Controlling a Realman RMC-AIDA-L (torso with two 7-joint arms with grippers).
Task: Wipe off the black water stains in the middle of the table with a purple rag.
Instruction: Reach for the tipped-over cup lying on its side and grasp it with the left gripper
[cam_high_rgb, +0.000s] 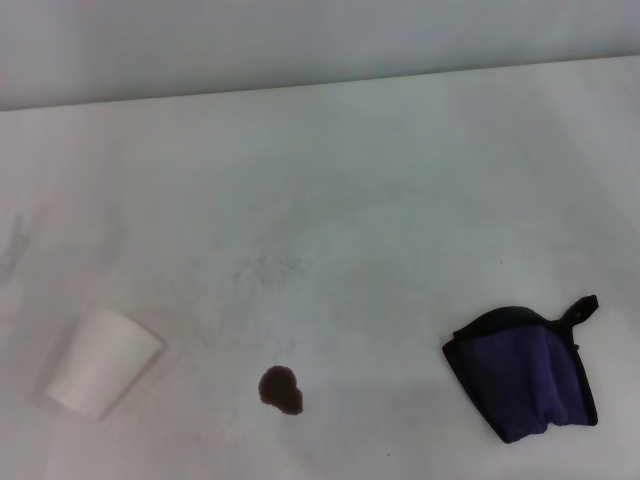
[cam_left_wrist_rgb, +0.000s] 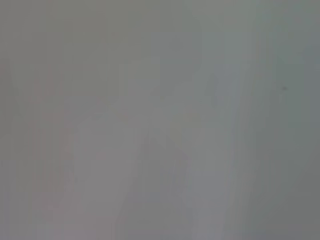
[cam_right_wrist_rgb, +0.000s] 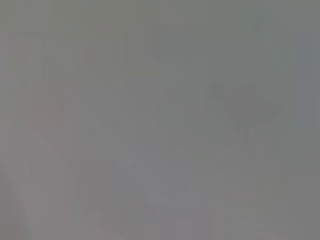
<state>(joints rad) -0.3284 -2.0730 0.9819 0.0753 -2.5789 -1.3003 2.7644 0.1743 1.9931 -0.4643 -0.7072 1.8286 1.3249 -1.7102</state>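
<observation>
Neither gripper appears in your head view, and both wrist views give you only a flat grey blur, so though both hands are released, you cannot tell how far the cloth lies from them.

On your right, near the front of the large plain white tabletop (cam_high_rgb: 380, 180), lies the folded soft purple rag with black edging (cam_high_rgb: 528, 378); its small black loop (cam_high_rgb: 582, 308) sticks out from the far right corner. Nothing touches the rag.

Well apart from it, toward the middle and on the rag's left, sits the small dark brown-black liquid blot (cam_high_rgb: 281, 389), irregular and roundish, close to the front edge of the view. Faint grey speckles (cam_high_rgb: 268, 267) mark the surface beyond the blot.

Farther left again, a white paper cup (cam_high_rgb: 101, 362) lies tipped on its side, well apart from the blot.
</observation>
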